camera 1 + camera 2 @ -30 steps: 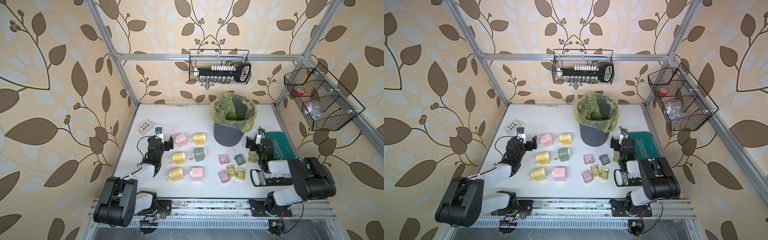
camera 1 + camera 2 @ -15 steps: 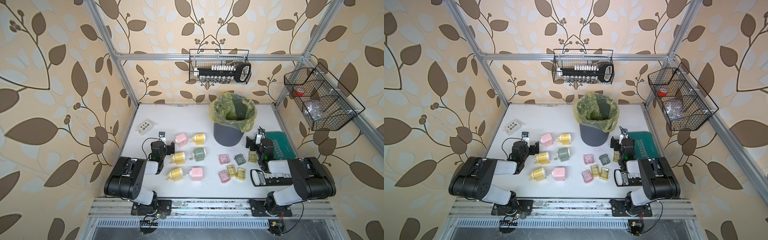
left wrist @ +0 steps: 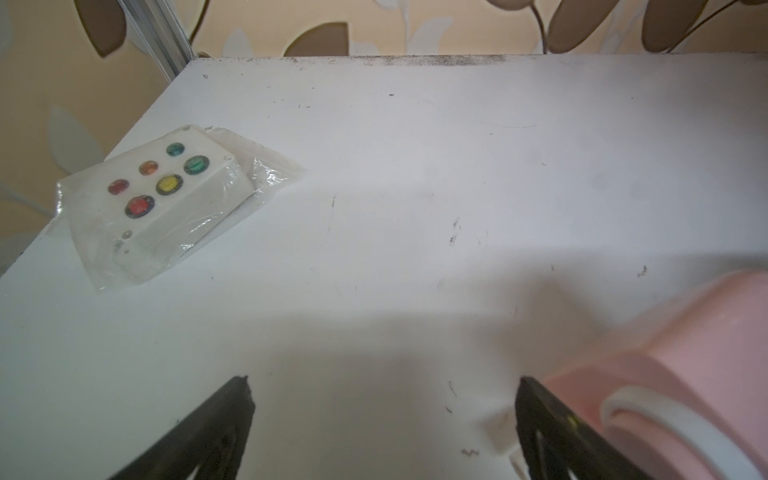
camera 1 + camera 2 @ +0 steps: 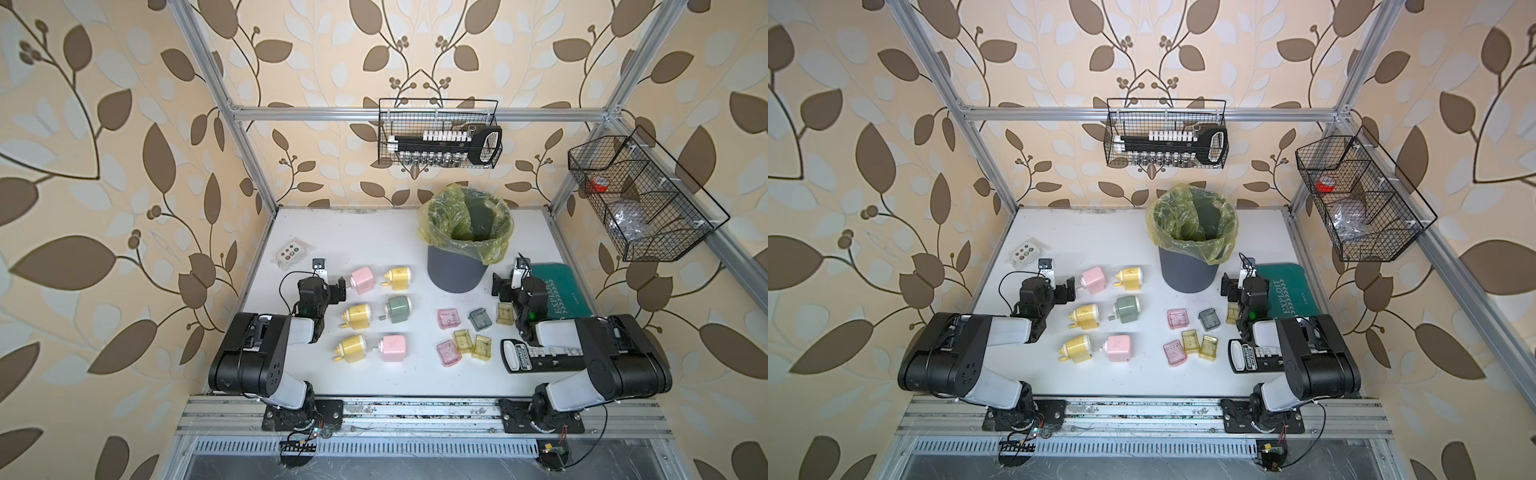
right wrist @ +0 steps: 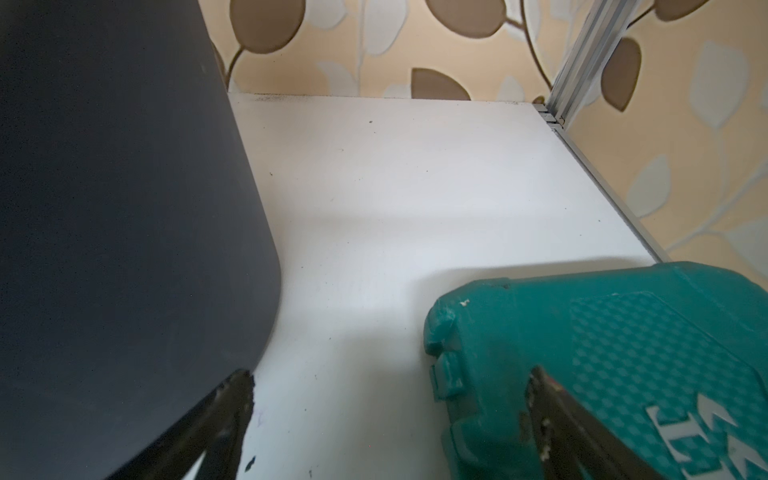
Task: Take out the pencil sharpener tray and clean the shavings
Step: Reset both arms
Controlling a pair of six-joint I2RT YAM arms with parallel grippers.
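**Plainly parked: both sets of jaws wide, nothing held**

On the white table (image 4: 374, 232), six pencil sharpeners (image 4: 399, 308) lie in two columns in front of the left arm. Six small trays (image 4: 462, 340) lie loose between the sharpeners and the right arm, all of them out of their housings. Two are pink, one is grey-green and three are yellow. The shavings are too fine to make out in either top view, so the views do not show whether any sit in the trays.

The left gripper (image 3: 384, 388) hangs low over bare table with its jaws spread and nothing between them. One of its fingers (image 3: 540, 411) is just beside the pink sharpener (image 3: 685, 374), though contact cannot be judged. A bagged button box (image 3: 158, 199) lies farther off, near the table's corner.

The right gripper (image 5: 390, 376) is likewise spread and holds nothing. It sits between the dark bin (image 5: 124, 208) and the green case (image 5: 602, 332).
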